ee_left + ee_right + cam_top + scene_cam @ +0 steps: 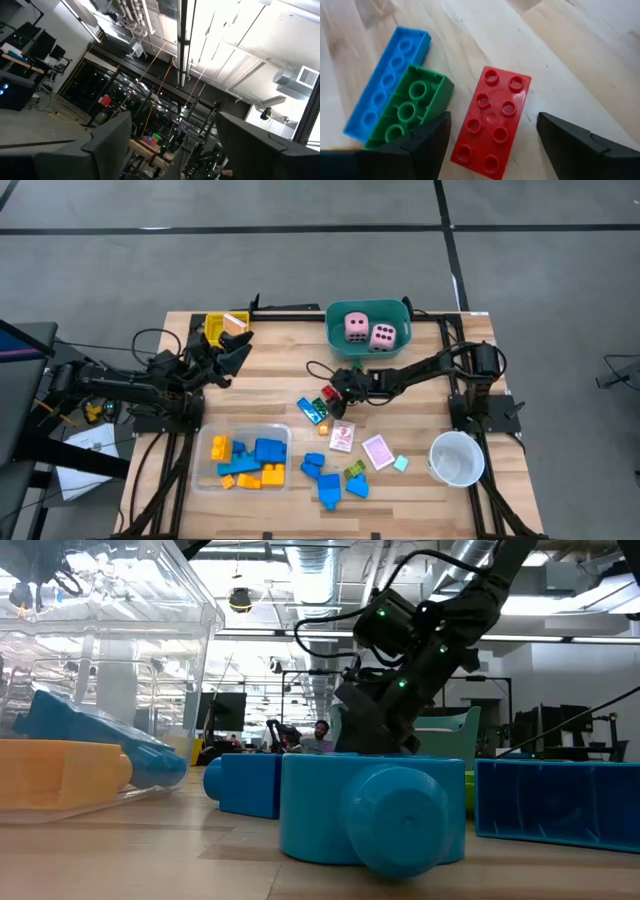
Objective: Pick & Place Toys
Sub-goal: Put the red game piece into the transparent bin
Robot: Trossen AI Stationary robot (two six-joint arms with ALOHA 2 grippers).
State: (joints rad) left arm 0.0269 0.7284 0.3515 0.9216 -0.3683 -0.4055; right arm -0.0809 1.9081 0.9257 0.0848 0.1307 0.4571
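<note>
Loose toys lie on the wooden table: a red block (pixel 492 122), a green block (pixel 410 107) and a long blue block (pixel 387 82), the red and blue ones studs up, the green one upside down. My right gripper (pixel 493 120) is open above them, slanting down, one finger on each side of the red block (pixel 331 392) without touching it. In the high view my right gripper (pixel 345 385) is at the table's middle. Two pink dice (pixel 368 330) sit in the teal tub (pixel 335 340). My left gripper (pixel 240 340) is raised at the far left, open and holding nothing.
A clear tray (pixel 205 475) with blue and orange blocks stands at the near left. More blue blocks (pixel 325 480) and pink-white cards (pixel 378 451) lie near the front. A white cup (pixel 457 457) stands near right, a yellow tray (pixel 215 328) far left.
</note>
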